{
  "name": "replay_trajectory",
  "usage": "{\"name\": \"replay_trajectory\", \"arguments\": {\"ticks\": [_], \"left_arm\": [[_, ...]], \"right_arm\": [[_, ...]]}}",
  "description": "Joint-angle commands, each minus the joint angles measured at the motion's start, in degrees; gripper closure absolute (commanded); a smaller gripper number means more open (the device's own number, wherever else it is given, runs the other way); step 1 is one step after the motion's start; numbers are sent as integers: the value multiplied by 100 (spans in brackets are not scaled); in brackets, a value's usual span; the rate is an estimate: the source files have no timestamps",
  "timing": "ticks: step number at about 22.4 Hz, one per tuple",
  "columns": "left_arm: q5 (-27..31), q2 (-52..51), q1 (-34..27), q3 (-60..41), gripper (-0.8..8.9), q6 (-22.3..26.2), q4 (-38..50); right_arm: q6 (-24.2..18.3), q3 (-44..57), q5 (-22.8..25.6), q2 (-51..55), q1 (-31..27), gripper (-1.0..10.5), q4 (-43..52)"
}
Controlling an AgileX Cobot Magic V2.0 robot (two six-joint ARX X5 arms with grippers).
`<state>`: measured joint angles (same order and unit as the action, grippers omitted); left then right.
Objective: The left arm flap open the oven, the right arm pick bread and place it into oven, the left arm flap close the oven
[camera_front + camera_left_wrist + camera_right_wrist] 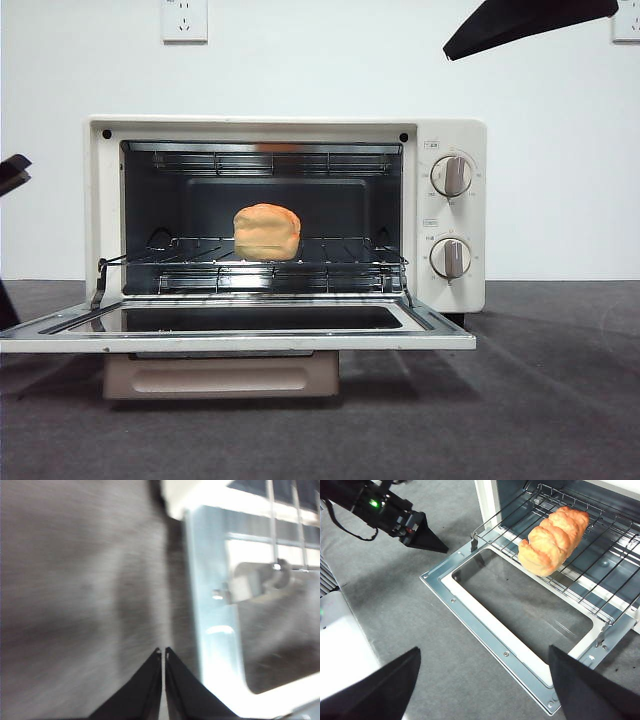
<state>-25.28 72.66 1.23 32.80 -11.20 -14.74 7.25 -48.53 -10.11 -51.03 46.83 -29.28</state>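
The cream-white oven (455,135) stands with its door (240,340) flapped down flat. The golden bread (266,232) lies on the wire rack inside, near the middle; it also shows in the right wrist view (552,540). My left gripper (163,652) is shut and empty, low over the cloth just beside the door's left edge (210,610); it also shows in the right wrist view (422,537) and at the front view's left edge (12,172). My right gripper (484,650) is open and empty, high above the door, and shows as a black tip (530,25).
Grey cloth (540,400) covers the table around the oven. The two knobs (452,175) are on the oven's right side. A white object (340,645) lies off the table's left side. Wall sockets (184,18) are behind.
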Motion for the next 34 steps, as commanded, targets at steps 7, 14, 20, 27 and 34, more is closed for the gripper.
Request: {"name": "replay_trajectory", "arguments": {"ticks": [7, 14, 20, 27, 34], "left_arm": [[-426, 754, -11, -4, 800, 131, 332], [-798, 944, -9, -4, 799, 131, 426], [-1274, 944, -11, -4, 799, 129, 437], [-1926, 944, -26, -2, 799, -181, 826], [-2162, 938, -66, 2, 799, -483, 1294]], "right_arm": [[-66, -46, 2, -20, 46, 547, 55], [-66, -46, 2, -20, 46, 547, 55], [-66, -46, 2, -20, 46, 547, 55], [-59, -46, 0, -20, 46, 547, 52], [-39, -46, 2, -20, 46, 547, 52]]}}
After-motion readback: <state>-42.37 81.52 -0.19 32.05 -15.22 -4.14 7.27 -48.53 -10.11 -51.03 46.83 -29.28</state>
